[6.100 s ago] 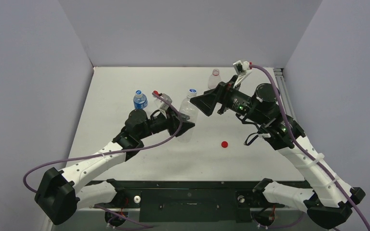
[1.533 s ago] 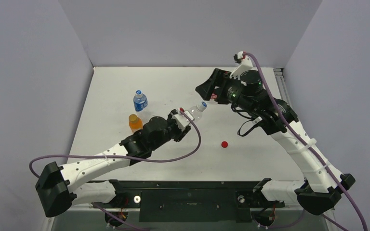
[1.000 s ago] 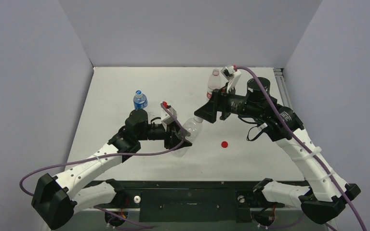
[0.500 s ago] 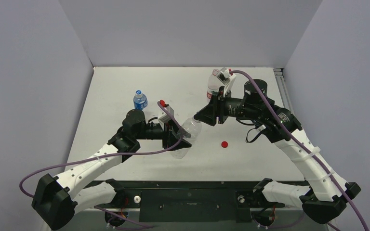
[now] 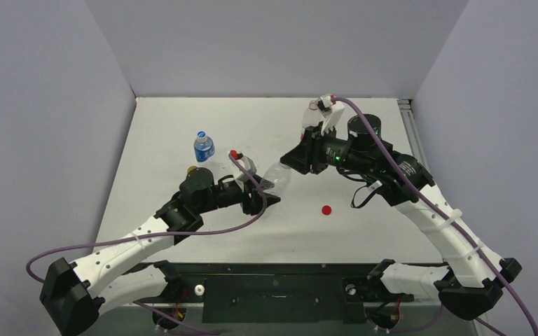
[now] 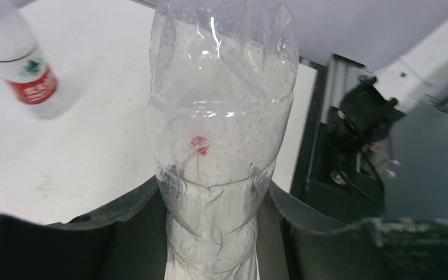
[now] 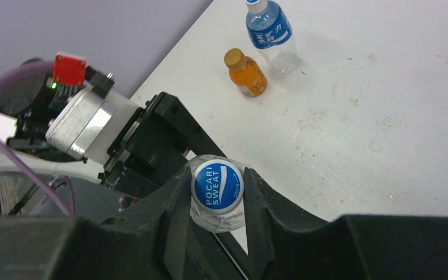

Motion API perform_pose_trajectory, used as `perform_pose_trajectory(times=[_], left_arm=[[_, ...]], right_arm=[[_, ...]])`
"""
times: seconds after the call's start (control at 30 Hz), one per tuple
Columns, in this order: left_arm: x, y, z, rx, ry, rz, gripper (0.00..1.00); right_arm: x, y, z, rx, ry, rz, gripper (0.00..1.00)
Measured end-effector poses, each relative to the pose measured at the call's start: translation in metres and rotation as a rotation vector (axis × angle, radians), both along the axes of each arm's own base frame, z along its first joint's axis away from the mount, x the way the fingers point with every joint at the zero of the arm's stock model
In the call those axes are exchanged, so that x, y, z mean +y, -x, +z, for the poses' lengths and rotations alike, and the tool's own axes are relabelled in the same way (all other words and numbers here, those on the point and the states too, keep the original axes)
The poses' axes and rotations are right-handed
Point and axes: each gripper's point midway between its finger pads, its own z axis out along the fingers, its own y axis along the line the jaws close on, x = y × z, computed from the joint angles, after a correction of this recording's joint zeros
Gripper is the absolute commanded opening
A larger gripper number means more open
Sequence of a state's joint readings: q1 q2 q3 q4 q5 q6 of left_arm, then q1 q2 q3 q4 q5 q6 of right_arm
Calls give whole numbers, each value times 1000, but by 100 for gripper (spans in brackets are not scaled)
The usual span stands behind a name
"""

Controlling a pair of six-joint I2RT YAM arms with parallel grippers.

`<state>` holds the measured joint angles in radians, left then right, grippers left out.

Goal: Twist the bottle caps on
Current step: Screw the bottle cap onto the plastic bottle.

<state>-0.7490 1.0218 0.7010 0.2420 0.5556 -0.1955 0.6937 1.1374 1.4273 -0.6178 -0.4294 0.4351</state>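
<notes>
Right hand [image 7: 217, 193] clamps cap [image 7: 216, 185]; overhead hides it.

round blue plastic cap [image 7: 216, 185]: white wave, white lettering | clear plastic bottle [image 6: 221, 134]: colourless, speckled with droplets | small round red cap [image 5: 326, 209]: plain red | squat orange bottle [image 7: 248, 80]: gold cap [image 7: 232, 57] | blue-labelled bottle [image 7: 268, 29]: white lettering | table [image 5: 182, 119]: white, scuffed grey

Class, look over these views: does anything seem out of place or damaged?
A red cap lies loose on the table, apart from every bottle. The clear bottle looks crumpled where the left pincer squeezes it.
</notes>
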Motion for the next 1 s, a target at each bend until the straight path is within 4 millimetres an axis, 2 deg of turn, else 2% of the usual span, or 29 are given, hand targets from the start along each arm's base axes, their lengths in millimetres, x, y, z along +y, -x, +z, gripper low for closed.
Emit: perform_pose_trajectory(times=[0.17, 0.3, 0.5, 0.77, 0.83, 0.87, 0.9, 0.93, 1.0], left_arm=[[14, -25, 5, -134, -42, 257, 0], [27, -42, 1, -241, -119, 439, 0], [48, -57, -6, -404, -273, 673, 0], [64, -70, -5, -583, -423, 903, 0], [67, -71, -6, -603, -442, 930, 0], [69, -71, -6, -608, -447, 938, 0], [70, -71, -6, -610, -450, 943, 0], [71, -71, -6, -612, -453, 944, 0], [69, -70, -6, -614, -446, 928, 0]], right_arm=[[9, -20, 5, 44, 2, -101, 0], [15, -33, -1, 97, 5, -174, 0], [23, -47, -14, 189, 0, -295, 0], [29, -56, -19, 259, -42, -405, 0], [30, -57, -20, 269, -51, -417, 11], [31, -58, -21, 273, -54, -421, 30], [32, -58, -21, 276, -56, -422, 40], [32, -59, -21, 276, -57, -425, 57], [32, -60, -21, 275, -58, -432, 68]])
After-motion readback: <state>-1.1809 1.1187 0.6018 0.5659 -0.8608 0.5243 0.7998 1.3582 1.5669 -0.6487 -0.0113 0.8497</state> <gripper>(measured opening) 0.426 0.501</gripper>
